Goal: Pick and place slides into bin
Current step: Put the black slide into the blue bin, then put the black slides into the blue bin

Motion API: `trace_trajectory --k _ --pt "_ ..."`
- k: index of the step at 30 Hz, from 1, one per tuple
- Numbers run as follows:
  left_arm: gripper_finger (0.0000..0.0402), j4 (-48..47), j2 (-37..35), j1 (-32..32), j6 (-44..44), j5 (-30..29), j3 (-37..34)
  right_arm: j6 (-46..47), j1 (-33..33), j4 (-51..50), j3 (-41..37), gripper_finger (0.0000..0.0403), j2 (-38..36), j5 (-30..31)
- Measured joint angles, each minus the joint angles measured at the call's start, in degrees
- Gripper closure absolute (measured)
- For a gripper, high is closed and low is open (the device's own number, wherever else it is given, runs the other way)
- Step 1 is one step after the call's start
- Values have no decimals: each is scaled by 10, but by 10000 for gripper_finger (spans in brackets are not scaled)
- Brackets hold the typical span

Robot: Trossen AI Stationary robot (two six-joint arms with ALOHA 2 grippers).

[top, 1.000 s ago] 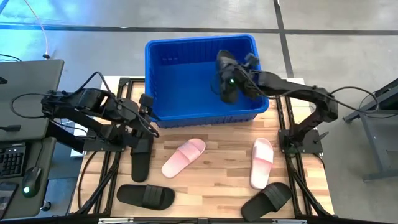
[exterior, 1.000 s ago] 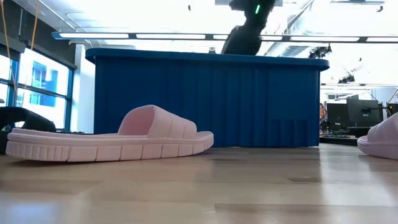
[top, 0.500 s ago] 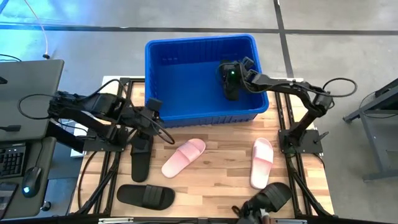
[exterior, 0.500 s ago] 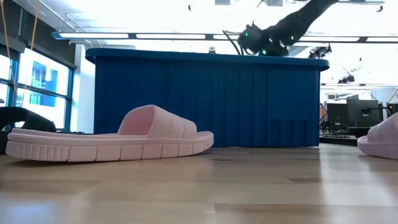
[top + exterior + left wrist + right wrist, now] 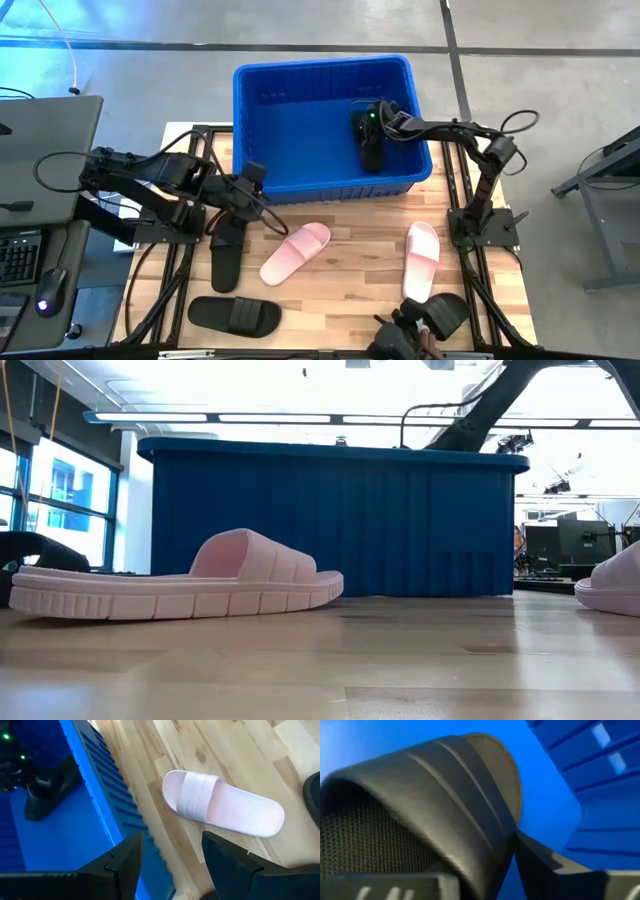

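Note:
The bright blue bin [image 5: 320,65] stands at the table's far side. My right gripper [image 5: 372,122] is down inside its right end, open, fingers on either side of a black slide's [image 5: 371,152] strap. My left gripper [image 5: 170,865] hangs open and holds nothing, above the bin's near wall [image 5: 107,795], close to a pink slide [image 5: 296,252] lying sole down. A second pink slide [image 5: 421,262] and three more black slides [image 5: 227,255], [image 5: 235,315], [image 5: 437,318] lie on the wood. My right gripper has its fingers [image 5: 545,870] on either side of the black slide's wide strap [image 5: 445,785], coming slanting down from the right. I cannot tell whether they touch it. The slide lies inside the bin, by the right wall.
The arms' black frames run along the table's left and right edges. A desk with a keyboard and mouse [image 5: 20,260] stands off the left side. Bare wood [image 5: 355,250] shows between the two pink slides.
My right gripper has gone down with the black slide from above the bin's rim to inside the bin, toward its right end, tipping more level. My left gripper has shifted a little toward the table's right and down, still open.

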Motion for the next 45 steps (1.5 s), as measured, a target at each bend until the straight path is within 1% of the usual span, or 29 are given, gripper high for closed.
trace_trajectory --k 2,5,6,8,10,12,17,21,23,25,27,30,31,33,35,37,40,43,45 --pt "208 0 0 0 0 1 0 27 -1 2 0 267 0 -8" --pt "208 1 0 0 0 0 0 47 -1 0 -1 240 -9 -45" --pt "208 1 0 0 0 0 0 46 -1 0 -1 232 -12 -45" --pt "208 1 0 0 -5 0 0 36 3 -1 -1 222 -18 -21" --pt "208 1 0 0 -16 6 0 31 11 -9 -1 216 -27 3" --pt "208 -1 0 0 -22 16 0 31 21 -18 -1 216 -44 13" --pt "208 -49 4 0 -65 31 0 34 56 -43 -1 228 -115 8" --pt "208 -116 11 -15 -132 19 -7 56 80 -81 -1 237 -182 -55" --pt "208 -133 12 -36 -167 6 -26 90 94 -103 -1 237 -214 -84" --pt "208 -133 13 -65 -204 -1 -55 129 108 -122 -1 237 -245 -129" --pt "208 -119 12 -101 -255 -2 -92 175 125 -138 -1 240 -273 -210" --pt "208 -92 13 -163 -345 -3 -152 217 162 -122 -1 248 -301 -363" --pt "208 -81 13 -183 -376 -7 -172 221 180 -108 -1 251 -307 -398" --pt "208 -72 13 -222 -433 -22 -206 215 220 -79 -1 258 -314 -441" --pt "208 -73 13 -261 -485 -54 -235 199 266 -49 -1 263 -314 -449" --pt "208 -77 13 -293 -525 -84 -265 184 314 -15 -1 266 -307 -436" --pt "208 -74 13 -330 -594 -128 -309 125 385 40 -1 268 -286 -434" --pt "208 -72 13 -351 -657 -140 -348 75 444 99 -1 269 -265 -432" --pt "208 -67 13 -361 -693 -140 -370 62 475 125 -1 269 -252 -402"
